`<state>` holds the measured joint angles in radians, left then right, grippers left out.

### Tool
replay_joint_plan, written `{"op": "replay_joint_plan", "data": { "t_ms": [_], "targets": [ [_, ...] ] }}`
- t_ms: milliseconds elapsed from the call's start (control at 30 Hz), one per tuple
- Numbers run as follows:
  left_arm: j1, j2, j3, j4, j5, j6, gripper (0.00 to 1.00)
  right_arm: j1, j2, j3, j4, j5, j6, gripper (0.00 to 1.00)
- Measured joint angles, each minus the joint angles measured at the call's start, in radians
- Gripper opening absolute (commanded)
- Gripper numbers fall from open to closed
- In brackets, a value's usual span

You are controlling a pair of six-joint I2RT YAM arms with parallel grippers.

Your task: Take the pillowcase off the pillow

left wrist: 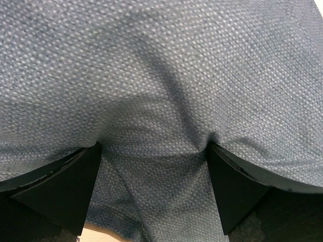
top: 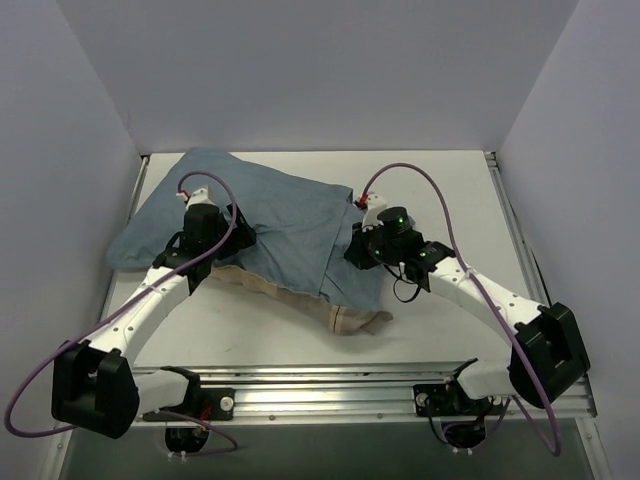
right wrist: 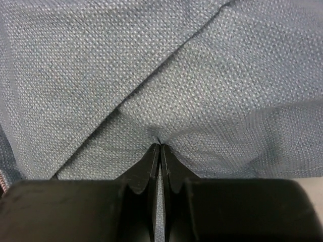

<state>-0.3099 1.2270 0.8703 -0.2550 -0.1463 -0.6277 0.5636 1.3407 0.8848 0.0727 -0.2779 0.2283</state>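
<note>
The blue pillowcase (top: 285, 215) lies rumpled across the back left and middle of the table, with its beige lining (top: 352, 320) showing at the near edge. No white pillow shows; it is hidden or out of view. My left gripper (top: 232, 238) rests on the case's left part. In the left wrist view it (left wrist: 153, 151) is open, jaws wide apart and pressed into the blue fabric (left wrist: 161, 75). My right gripper (top: 356, 248) is at the case's right edge. In the right wrist view it (right wrist: 160, 147) is shut on a pinched fold of the blue fabric (right wrist: 202, 75).
Grey walls (top: 60, 150) close in the white table (top: 450, 190) on the left, back and right. A metal rail (top: 330, 385) runs along the near edge by the arm bases. Purple cables (top: 420, 175) loop from both wrists.
</note>
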Motion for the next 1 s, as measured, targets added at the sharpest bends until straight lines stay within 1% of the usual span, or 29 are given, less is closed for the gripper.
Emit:
{"op": "replay_joint_plan", "data": {
  "t_ms": [167, 300, 400, 500, 600, 633, 700, 733, 867, 933, 1000],
  "targets": [
    [0.017, 0.010, -0.011, 0.024, 0.014, -0.026, 0.94, -0.006, -0.035, -0.036, -0.008, 0.045, 0.027, 0.00],
    [0.036, 0.018, -0.016, 0.037, 0.016, -0.046, 0.94, -0.045, -0.121, -0.072, -0.095, 0.192, 0.096, 0.00],
    [0.049, 0.018, -0.026, 0.044, 0.018, -0.056, 0.94, -0.108, -0.218, -0.101, -0.177, 0.329, 0.180, 0.00],
    [0.056, 0.018, -0.034, 0.052, 0.026, -0.068, 0.94, -0.162, -0.281, -0.115, -0.222, 0.376, 0.216, 0.00],
    [0.059, 0.018, -0.038, 0.058, 0.041, -0.068, 0.94, -0.149, -0.274, -0.115, -0.193, 0.303, 0.213, 0.14],
    [0.060, 0.018, -0.038, 0.059, 0.046, -0.068, 0.94, -0.135, -0.263, -0.114, -0.178, 0.283, 0.209, 0.22],
    [0.063, 0.018, -0.038, 0.060, 0.055, -0.068, 0.94, -0.075, -0.222, -0.109, -0.133, 0.242, 0.198, 0.33],
    [0.063, 0.018, -0.038, 0.060, 0.058, -0.068, 0.94, -0.043, -0.196, -0.100, -0.119, 0.225, 0.190, 0.40],
    [0.064, 0.017, -0.038, 0.060, 0.066, -0.067, 0.94, 0.047, -0.089, -0.034, -0.055, 0.170, 0.153, 0.48],
    [0.064, 0.014, -0.038, 0.058, 0.069, -0.066, 0.94, 0.064, -0.053, -0.003, -0.027, 0.156, 0.131, 0.51],
    [0.064, 0.011, -0.038, 0.056, 0.070, -0.066, 0.94, 0.074, -0.020, 0.034, -0.014, 0.149, 0.109, 0.53]
  ]
}}
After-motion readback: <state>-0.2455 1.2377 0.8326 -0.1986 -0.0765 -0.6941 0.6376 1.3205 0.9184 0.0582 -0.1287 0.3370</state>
